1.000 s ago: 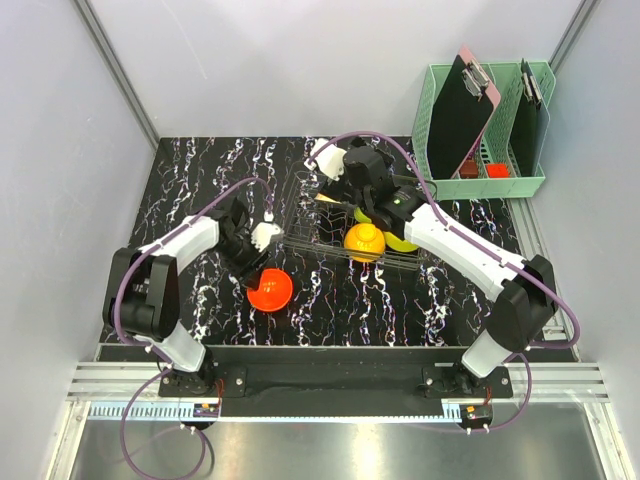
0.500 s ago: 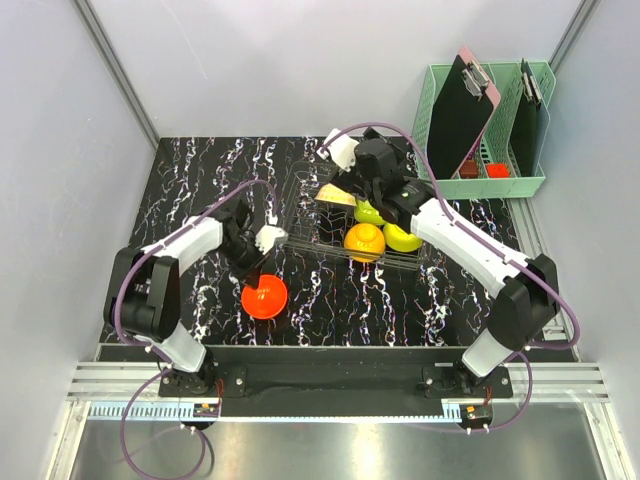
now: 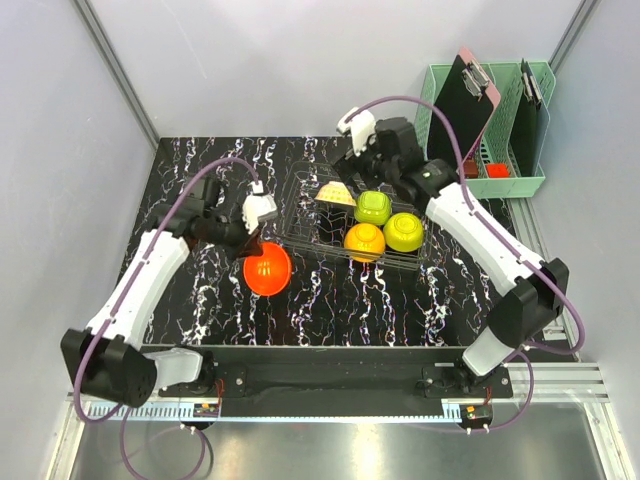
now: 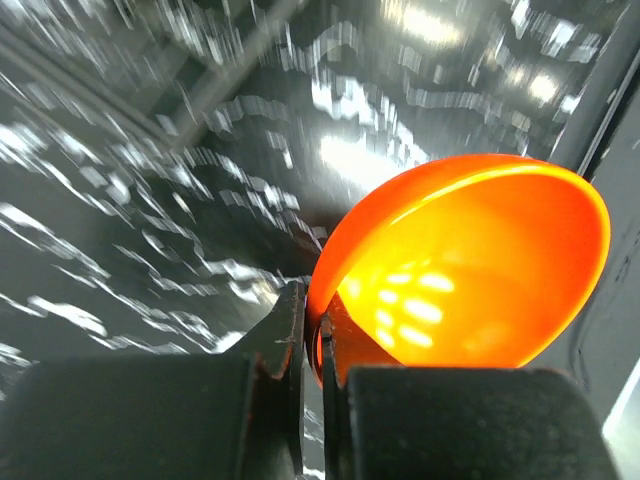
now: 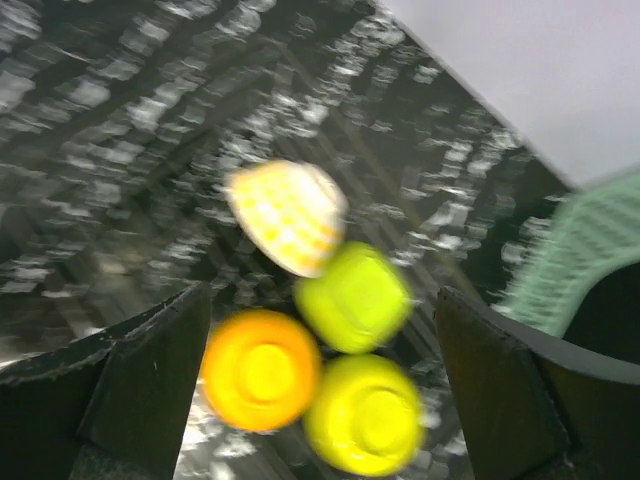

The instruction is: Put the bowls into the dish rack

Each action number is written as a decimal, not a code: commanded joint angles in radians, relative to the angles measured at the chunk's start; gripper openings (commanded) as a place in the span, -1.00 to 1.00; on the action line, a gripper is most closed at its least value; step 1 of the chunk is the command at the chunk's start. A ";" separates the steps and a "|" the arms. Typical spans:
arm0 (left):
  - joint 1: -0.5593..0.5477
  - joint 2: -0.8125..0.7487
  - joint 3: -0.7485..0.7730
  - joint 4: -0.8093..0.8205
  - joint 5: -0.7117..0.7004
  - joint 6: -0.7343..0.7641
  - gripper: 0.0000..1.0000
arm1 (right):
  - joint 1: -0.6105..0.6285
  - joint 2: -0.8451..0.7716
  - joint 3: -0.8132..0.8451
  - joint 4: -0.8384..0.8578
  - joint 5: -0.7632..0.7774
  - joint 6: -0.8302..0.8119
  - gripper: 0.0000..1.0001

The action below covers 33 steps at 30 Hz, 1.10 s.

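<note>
My left gripper [image 3: 254,236] is shut on the rim of the red-orange bowl [image 3: 267,270], which hangs tilted just left of the dish rack [image 3: 300,236]. In the left wrist view the fingers [image 4: 285,335] pinch the bowl's [image 4: 470,270] edge, with its hollow facing the camera. The rack holds a cream-white bowl [image 3: 335,195], a lime green bowl [image 3: 372,207], a yellow-green bowl [image 3: 403,232] and an orange bowl [image 3: 364,241]. My right gripper [image 3: 368,168] hovers open and empty above the rack's far side. Its blurred wrist view looks down on the cream bowl [image 5: 285,215], lime bowl [image 5: 355,297], orange bowl [image 5: 260,370] and yellow-green bowl [image 5: 365,415].
A mint-green plastic basket [image 3: 437,130] with clipboards stands at the back right, on the black marbled mat [image 3: 190,170]. Grey walls close in the left, rear and right sides.
My left gripper closed on the red-orange bowl's rim and raised it off the mat. The right arm turned its gripper over the rack, uncovering the lime green bowl.
</note>
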 commanded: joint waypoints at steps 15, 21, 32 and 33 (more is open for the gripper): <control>-0.004 0.020 0.117 0.322 0.102 -0.006 -1.00 | -0.043 0.155 -0.023 0.136 -1.137 0.711 0.99; -0.004 0.057 0.134 0.332 0.113 -0.016 -1.00 | -0.040 0.151 -0.083 0.236 -1.213 0.769 0.99; -0.005 0.058 0.137 0.358 0.127 -0.052 -1.00 | -0.040 0.206 -0.106 0.331 -1.238 0.823 0.99; -0.005 0.058 0.137 0.358 0.130 -0.055 -1.00 | -0.040 0.210 -0.106 0.329 -1.231 0.819 1.00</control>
